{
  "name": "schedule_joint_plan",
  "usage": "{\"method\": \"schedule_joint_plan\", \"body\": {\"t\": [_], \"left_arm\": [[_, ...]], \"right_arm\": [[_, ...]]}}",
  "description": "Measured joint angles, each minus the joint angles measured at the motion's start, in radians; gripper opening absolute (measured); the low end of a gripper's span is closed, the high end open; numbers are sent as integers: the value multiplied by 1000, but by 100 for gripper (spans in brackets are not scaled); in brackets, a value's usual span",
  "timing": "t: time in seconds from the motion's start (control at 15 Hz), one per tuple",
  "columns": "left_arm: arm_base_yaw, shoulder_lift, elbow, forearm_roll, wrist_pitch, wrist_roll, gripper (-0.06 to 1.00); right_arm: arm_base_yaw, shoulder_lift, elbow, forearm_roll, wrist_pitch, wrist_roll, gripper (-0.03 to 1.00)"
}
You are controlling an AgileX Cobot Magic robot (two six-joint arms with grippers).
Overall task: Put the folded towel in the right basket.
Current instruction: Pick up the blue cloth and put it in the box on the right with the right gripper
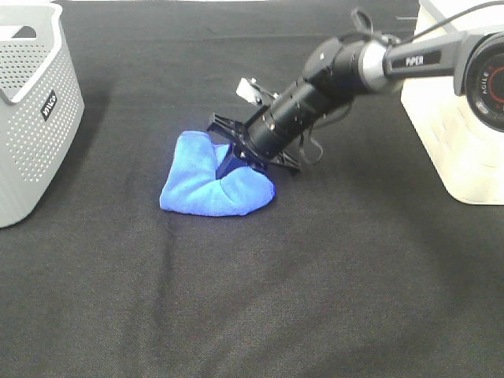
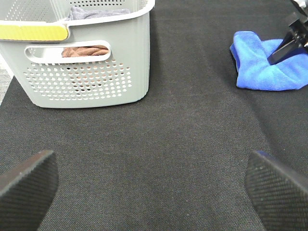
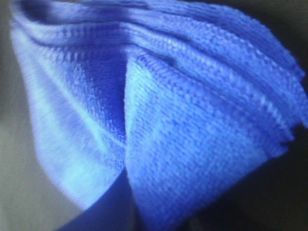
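The folded blue towel (image 1: 214, 183) lies on the black table, bunched into a V where it is pinched. My right gripper (image 1: 231, 160) reaches across from the right and is shut on the towel's middle fold. The towel still rests on the cloth. In the right wrist view the towel (image 3: 183, 134) fills the picture. The left wrist view shows the towel (image 2: 264, 62) far off with a dark finger of the right gripper pressed into it. My left gripper (image 2: 154, 192) is open and empty, low over bare table. The right basket (image 1: 453, 126) is white and stands at the right edge.
A grey perforated basket (image 1: 31, 118) stands at the left edge. In the left wrist view (image 2: 86, 82) it holds a brown and a grey cloth. The table is covered in black cloth (image 1: 252, 299).
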Motion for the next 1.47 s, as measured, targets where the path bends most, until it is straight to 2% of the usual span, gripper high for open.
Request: {"method": "schedule_joint_plan", "body": {"t": [0.07,0.2,0.4,0.47,0.53,0.6,0.67,0.87,0.93,1.0,1.13,1.2,1.27,1.33,1.4,1.47], "left_arm": [[0,0,0,0,0,0,98],[0,0,0,0,0,0,98],[0,0,0,0,0,0,98],[0,0,0,0,0,0,98],[0,0,0,0,0,0,98],[0,0,0,0,0,0,98],[0,0,0,0,0,0,98],[0,0,0,0,0,0,98],[0,0,0,0,0,0,98],[0,0,0,0,0,0,98],[0,0,0,0,0,0,98],[0,0,0,0,0,0,98],[0,0,0,0,0,0,98],[0,0,0,0,0,0,98],[0,0,0,0,0,0,98],[0,0,0,0,0,0,98]], "right_arm": [[0,-33,-70,-55,93,5,17],[-15,-117,-184,-101,203,40,17],[-105,-245,-370,-187,350,100,17],[-146,-281,-419,-209,370,118,17],[-233,-338,-482,-235,379,139,17],[-233,-338,-482,-235,379,139,17],[-295,-379,-502,-245,379,144,17],[-524,-492,-512,-275,380,144,17],[-624,-504,-513,-318,380,145,17],[-674,-497,-506,-347,380,149,17],[-739,-451,-490,-407,385,166,17],[-739,-451,-490,-407,385,166,17],[-753,-396,-488,-454,387,174,17],[-753,-368,-485,-480,387,189,21],[-753,-346,-483,-493,388,200,41],[-753,-336,-483,-496,388,200,69]]}}
